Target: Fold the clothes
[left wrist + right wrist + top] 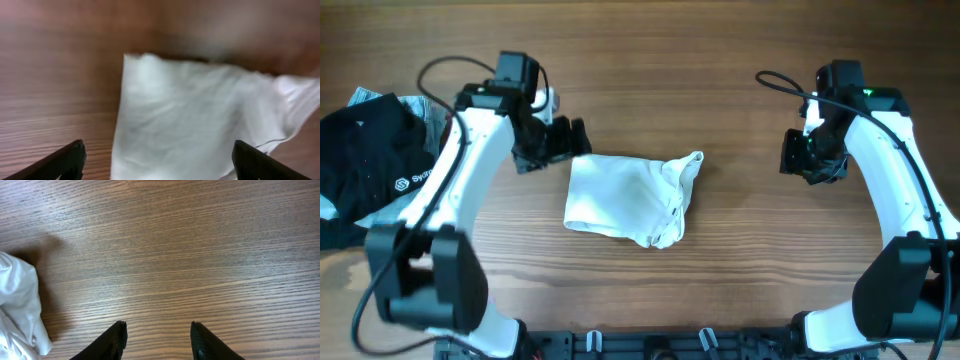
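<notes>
The soft white T-shirt lies in a rumpled, roughly square bundle mid wood-grain table, left pincer spread wide beside it, right pincer released, well apart.

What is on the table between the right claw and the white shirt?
Nothing: only bare table wood lies between the right claw and the shirt. The overhead view shows this, and the right wrist view too.

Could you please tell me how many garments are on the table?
3: the white T-shirt at the centre, a black garment at the left edge, and a blue-grey garment peeking from under it. More may be hidden.
</notes>
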### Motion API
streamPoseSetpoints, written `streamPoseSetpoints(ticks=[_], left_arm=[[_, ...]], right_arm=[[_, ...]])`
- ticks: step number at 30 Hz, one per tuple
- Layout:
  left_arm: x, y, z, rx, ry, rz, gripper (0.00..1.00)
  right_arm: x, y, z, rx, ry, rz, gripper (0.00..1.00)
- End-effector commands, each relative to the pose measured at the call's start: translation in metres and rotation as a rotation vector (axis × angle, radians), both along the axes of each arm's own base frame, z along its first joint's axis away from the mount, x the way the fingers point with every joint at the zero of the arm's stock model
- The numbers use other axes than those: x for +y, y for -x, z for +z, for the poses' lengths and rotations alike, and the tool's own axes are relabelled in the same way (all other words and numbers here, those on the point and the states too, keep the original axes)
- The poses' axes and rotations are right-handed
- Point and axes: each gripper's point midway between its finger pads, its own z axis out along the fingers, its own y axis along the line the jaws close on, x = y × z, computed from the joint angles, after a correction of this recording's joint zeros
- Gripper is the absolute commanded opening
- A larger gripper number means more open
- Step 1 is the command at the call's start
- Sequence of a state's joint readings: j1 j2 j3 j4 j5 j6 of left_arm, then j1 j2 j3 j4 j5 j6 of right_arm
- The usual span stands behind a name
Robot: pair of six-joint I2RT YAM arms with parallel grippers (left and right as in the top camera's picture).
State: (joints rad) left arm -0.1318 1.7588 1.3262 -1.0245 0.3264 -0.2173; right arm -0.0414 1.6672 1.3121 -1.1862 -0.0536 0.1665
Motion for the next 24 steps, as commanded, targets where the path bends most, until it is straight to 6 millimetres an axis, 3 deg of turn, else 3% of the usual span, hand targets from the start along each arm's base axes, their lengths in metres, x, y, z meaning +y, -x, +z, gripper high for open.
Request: streamPoseSetpoints(ticks=[1, 2, 5, 7, 8, 9, 11, 13, 14, 18, 22, 24], left_arm=[[-0.031, 0.033, -0.048, 0.167, 0.183, -0.141, 0.94], [-0.042, 0.041, -0.060, 0.195, 0.248, -0.186, 0.94], [-0.050, 0.046, -0.091, 0.227, 0.250, -0.211, 0.91], [-0.054, 0.043, -0.097, 0.212, 0.251, -0.222, 0.50], [-0.053, 0.038, -0.096, 0.192, 0.247, -0.222, 0.15], [-0.049, 0.032, -0.094, 0.176, 0.234, -0.214, 0.04], [-0.032, 0.016, -0.087, 0.148, 0.173, -0.162, 0.04], [0.007, -0.008, -0.072, 0.105, 0.020, -0.054, 0.04], [0.043, -0.027, -0.050, 0.065, -0.102, 0.045, 0.04], [0.129, -0.064, 0.027, -0.107, -0.299, 0.219, 0.04], [0.213, -0.078, 0.106, -0.297, -0.497, 0.406, 0.04], [0.243, -0.069, 0.127, -0.324, -0.567, 0.479, 0.04]], right_arm=[[0.002, -0.004, 0.011, -0.038, -0.016, 0.009, 0.47], [0.002, -0.004, 0.011, -0.038, -0.017, 0.009, 0.47], [0.002, -0.004, 0.011, -0.038, -0.017, 0.009, 0.47], [0.002, -0.003, 0.011, -0.036, -0.016, 0.009, 0.47], [0.002, -0.003, 0.011, -0.034, -0.016, 0.009, 0.47], [0.002, -0.003, 0.011, -0.035, -0.016, 0.009, 0.47], [0.002, -0.003, 0.011, -0.035, -0.016, 0.010, 0.47], [0.002, -0.003, 0.011, -0.035, -0.015, 0.025, 0.47], [0.002, -0.003, 0.011, -0.035, -0.015, 0.032, 0.47], [0.002, -0.003, 0.011, -0.036, -0.015, 0.032, 0.47], [0.002, -0.004, 0.011, -0.040, -0.015, 0.032, 0.47], [0.002, -0.005, 0.011, -0.043, -0.014, 0.032, 0.47]])
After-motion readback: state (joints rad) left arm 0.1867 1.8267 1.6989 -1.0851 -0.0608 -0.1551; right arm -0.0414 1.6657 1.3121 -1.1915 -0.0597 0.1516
